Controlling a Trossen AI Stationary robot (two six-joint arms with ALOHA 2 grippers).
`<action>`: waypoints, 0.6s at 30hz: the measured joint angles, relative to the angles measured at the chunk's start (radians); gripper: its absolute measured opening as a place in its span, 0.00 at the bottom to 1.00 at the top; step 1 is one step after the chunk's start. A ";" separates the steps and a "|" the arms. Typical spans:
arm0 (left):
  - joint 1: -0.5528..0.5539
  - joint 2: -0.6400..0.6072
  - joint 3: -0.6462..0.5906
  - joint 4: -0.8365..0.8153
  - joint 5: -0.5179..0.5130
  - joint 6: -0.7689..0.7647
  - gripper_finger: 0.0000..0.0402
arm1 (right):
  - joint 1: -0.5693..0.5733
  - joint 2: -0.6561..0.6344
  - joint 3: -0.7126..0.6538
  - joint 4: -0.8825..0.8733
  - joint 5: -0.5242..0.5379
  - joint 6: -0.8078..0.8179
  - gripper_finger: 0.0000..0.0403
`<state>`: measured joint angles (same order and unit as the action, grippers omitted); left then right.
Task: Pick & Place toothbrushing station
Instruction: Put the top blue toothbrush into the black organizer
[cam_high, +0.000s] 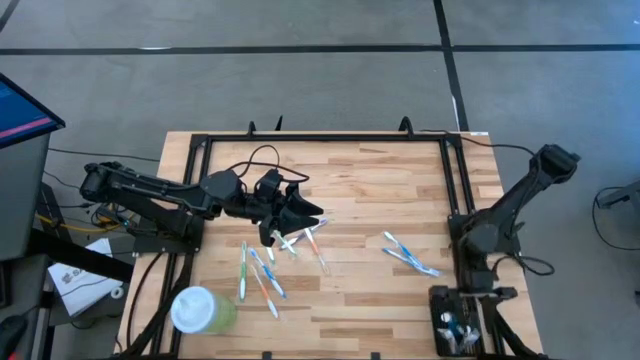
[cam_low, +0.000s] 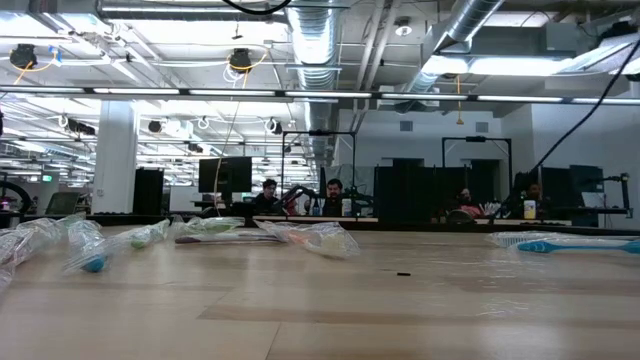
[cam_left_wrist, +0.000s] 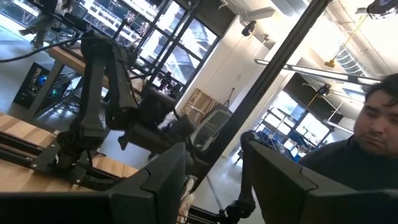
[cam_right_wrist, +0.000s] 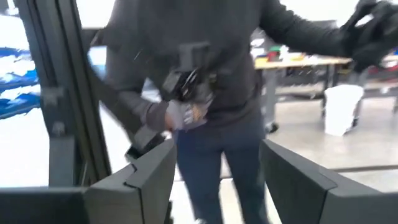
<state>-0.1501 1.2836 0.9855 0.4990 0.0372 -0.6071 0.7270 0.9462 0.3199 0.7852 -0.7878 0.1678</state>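
Overhead, toothbrushes (cam_high: 262, 272) scatter the wooden table (cam_high: 380, 190).

The left arm reaches across the table from its own side, elbow low and wrist turned level. The left gripper (cam_high: 312, 213) has its two fingers (cam_left_wrist: 155, 183) parted with a clear gap between them. The right arm is folded at its base, wrist pointing off the near edge. The right gripper (cam_right_wrist: 214, 180) stands partly open, nothing between its fingers (cam_right_wrist: 292, 180).
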 joint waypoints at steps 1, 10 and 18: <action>0.000 0.000 0.000 0.001 0.000 0.000 0.42 | -0.023 -0.022 0.000 0.000 0.000 0.017 0.55; 0.000 0.000 0.000 0.052 -0.042 -0.008 0.42 | -0.302 -0.136 0.038 0.015 0.117 0.318 0.55; -0.001 0.000 0.001 0.106 -0.046 -0.068 0.42 | -0.564 -0.093 0.122 -0.029 0.157 0.621 0.55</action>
<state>-0.1513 1.2839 0.9863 0.6048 -0.0090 -0.6748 0.1625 0.8529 0.4421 0.7557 -0.6308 0.7888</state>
